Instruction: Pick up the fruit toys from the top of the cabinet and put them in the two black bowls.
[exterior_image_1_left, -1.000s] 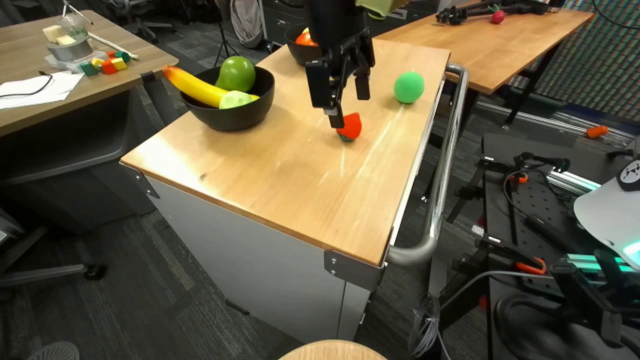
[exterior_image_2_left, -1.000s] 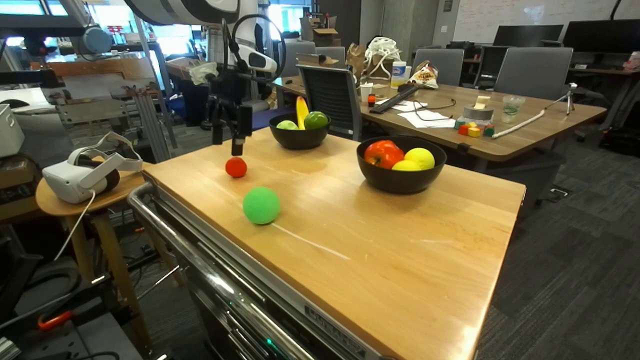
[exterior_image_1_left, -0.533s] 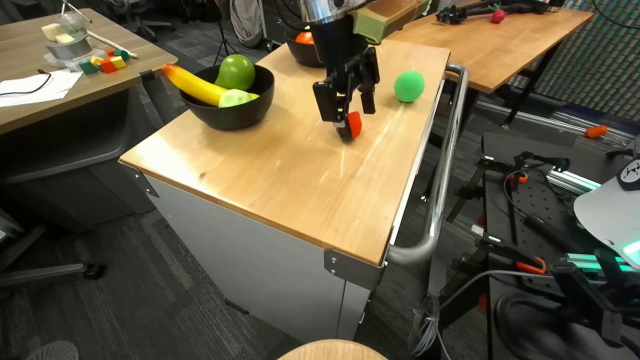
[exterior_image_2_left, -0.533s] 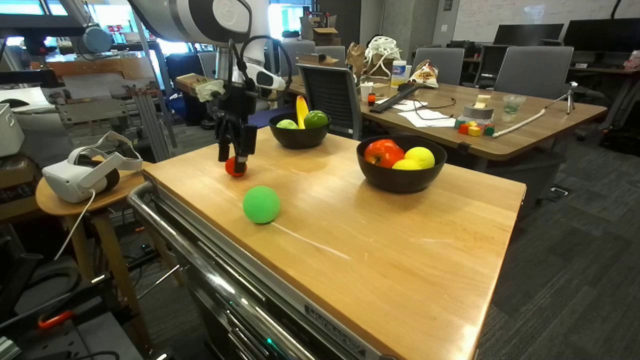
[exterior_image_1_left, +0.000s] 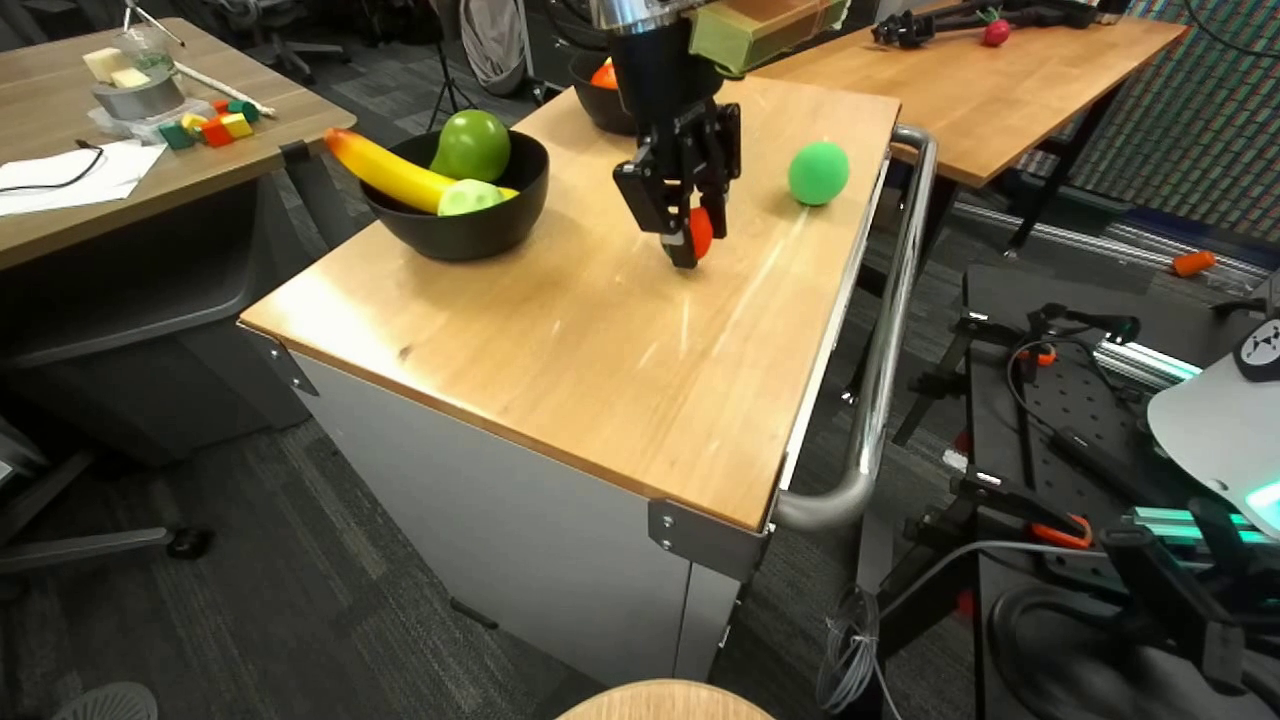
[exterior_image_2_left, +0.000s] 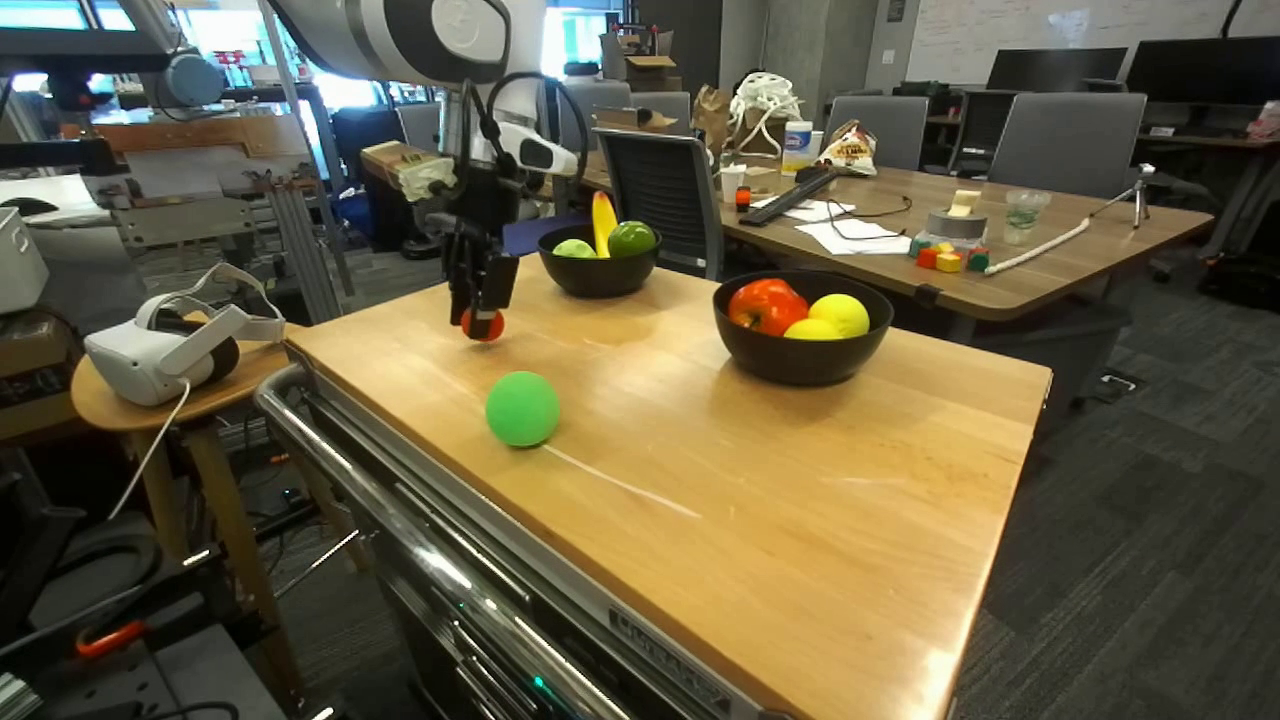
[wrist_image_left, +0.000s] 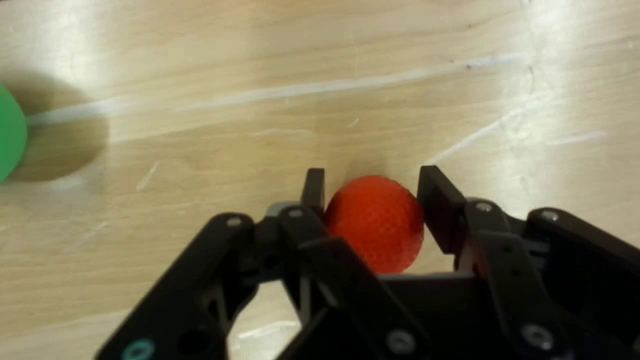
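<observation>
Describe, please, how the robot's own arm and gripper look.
The arm is white and rounded, with a dark section around a pale joint cap. Black cables loop beside it. The gripper is black, with angular, linked fingers, blocky at the tips, and round metallic screw heads; one looks teal.

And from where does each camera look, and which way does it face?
An exterior view: beyond one end of the cabinet, facing down along its top; gripper and black wrist show.
An exterior view: outside the metal rail handle, facing across toward both black bowls; white arm and gripper show.
Wrist view: on the wrist, facing down at the toy strawberry; gripper fingers show.
Both exterior views share the bowls and green ball.
</observation>
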